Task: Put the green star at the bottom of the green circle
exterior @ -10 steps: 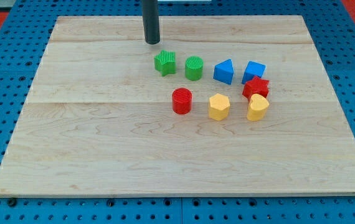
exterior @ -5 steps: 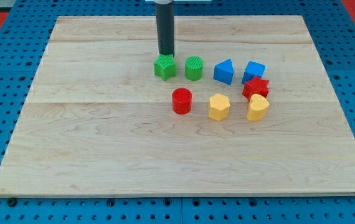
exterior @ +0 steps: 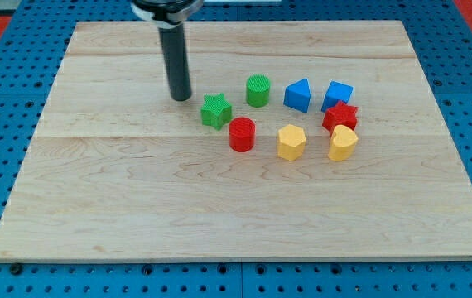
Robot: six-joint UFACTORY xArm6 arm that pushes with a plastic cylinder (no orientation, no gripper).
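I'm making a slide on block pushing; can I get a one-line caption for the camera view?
My tip sits up-left of the green star, which lies lower-left of the green circle, beside the red cylinder.

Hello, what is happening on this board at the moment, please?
A robot arm pushes blocks with a dark rod. My tip stands to the upper left of the green star, apart from it. The green star lies lower left of the green circle, close beside the red cylinder. It is not yet below the green circle.
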